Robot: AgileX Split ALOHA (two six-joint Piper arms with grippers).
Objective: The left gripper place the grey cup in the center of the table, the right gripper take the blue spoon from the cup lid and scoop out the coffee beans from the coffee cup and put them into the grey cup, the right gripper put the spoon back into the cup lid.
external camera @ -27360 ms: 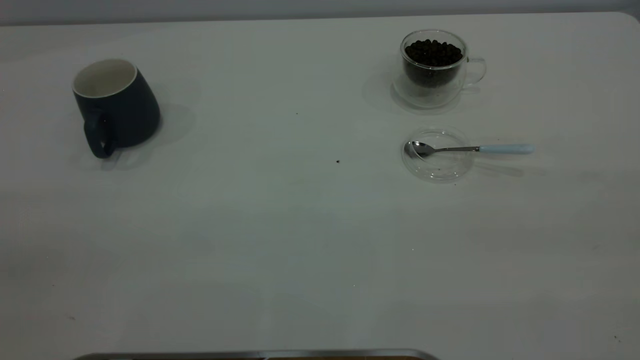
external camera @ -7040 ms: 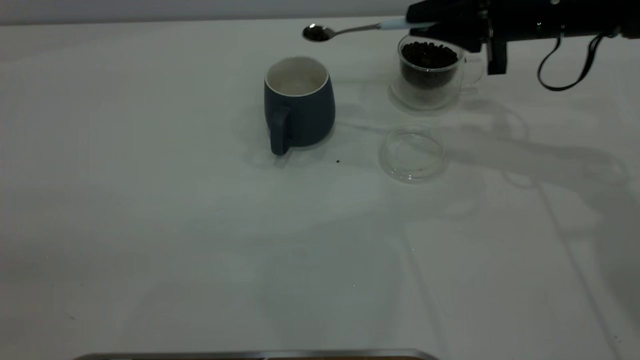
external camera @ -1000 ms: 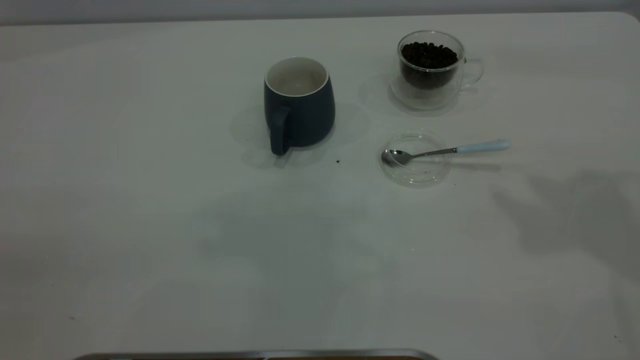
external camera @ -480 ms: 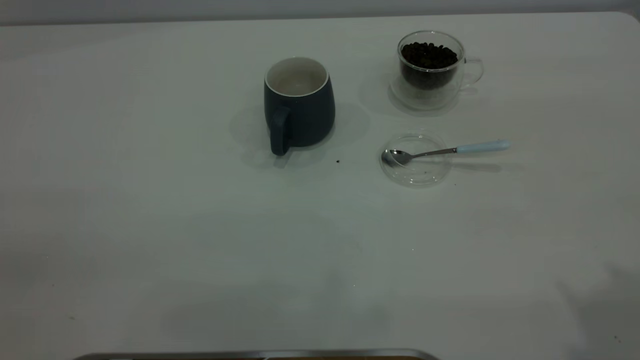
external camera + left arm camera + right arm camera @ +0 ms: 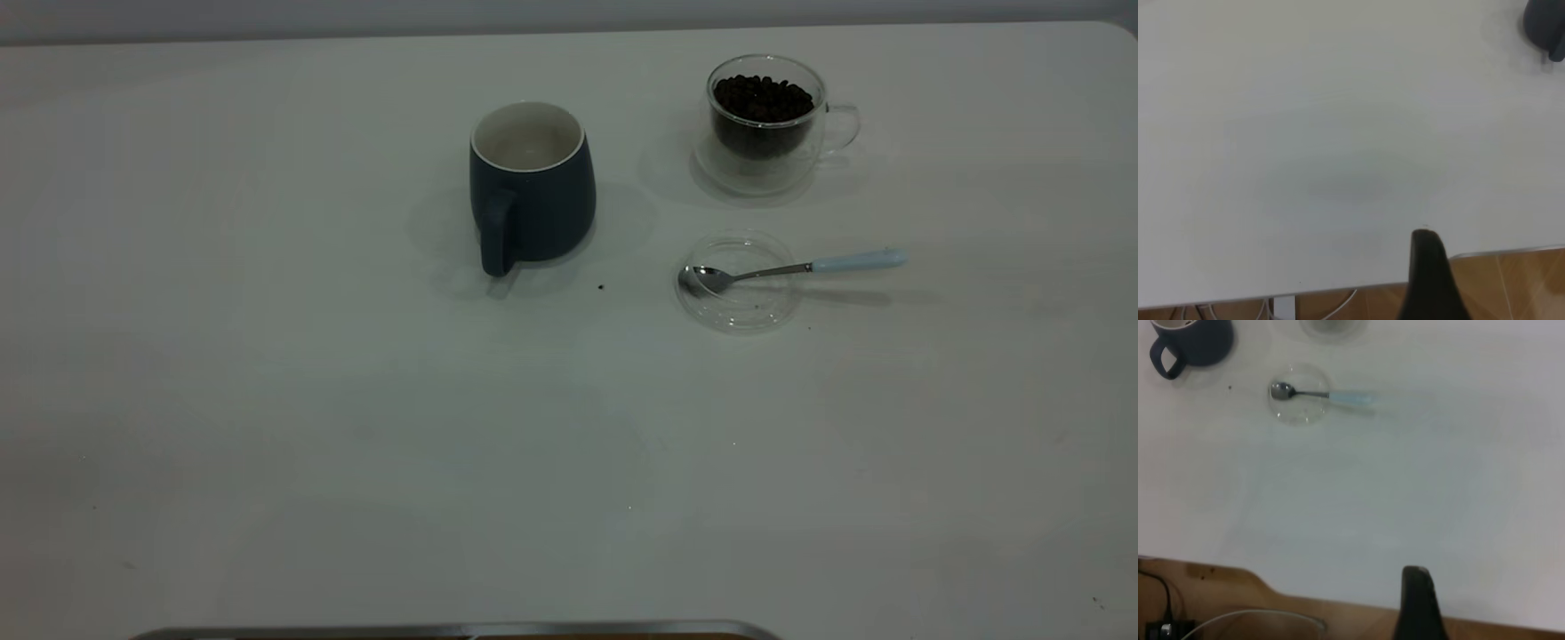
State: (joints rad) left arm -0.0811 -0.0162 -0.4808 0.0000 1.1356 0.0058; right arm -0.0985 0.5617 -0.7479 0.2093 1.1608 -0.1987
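Observation:
The grey cup (image 5: 532, 191) stands upright near the middle of the table (image 5: 356, 400), handle toward the front. The coffee cup (image 5: 765, 133) with coffee beans (image 5: 763, 96) stands to its right. The blue spoon (image 5: 800, 267) lies with its bowl in the cup lid (image 5: 736, 307) and its handle over the rim to the right. Neither arm shows in the exterior view. My left gripper (image 5: 1425, 237) hangs over the table's front edge, far from the grey cup (image 5: 1545, 27), as one dark tip, though it is open. My right gripper (image 5: 1416, 573) looks the same, well back from the spoon (image 5: 1331, 395) and lid (image 5: 1298, 413).
A dark speck (image 5: 601, 287) lies on the table between the grey cup and the lid. A metal strip (image 5: 444, 631) runs along the table's front edge. Beyond that edge there are a wooden floor and cables (image 5: 1238, 620).
The arm's shadow at the table's right side has slid off toward the front right corner and is gone. The cups, lid and spoon have not moved.

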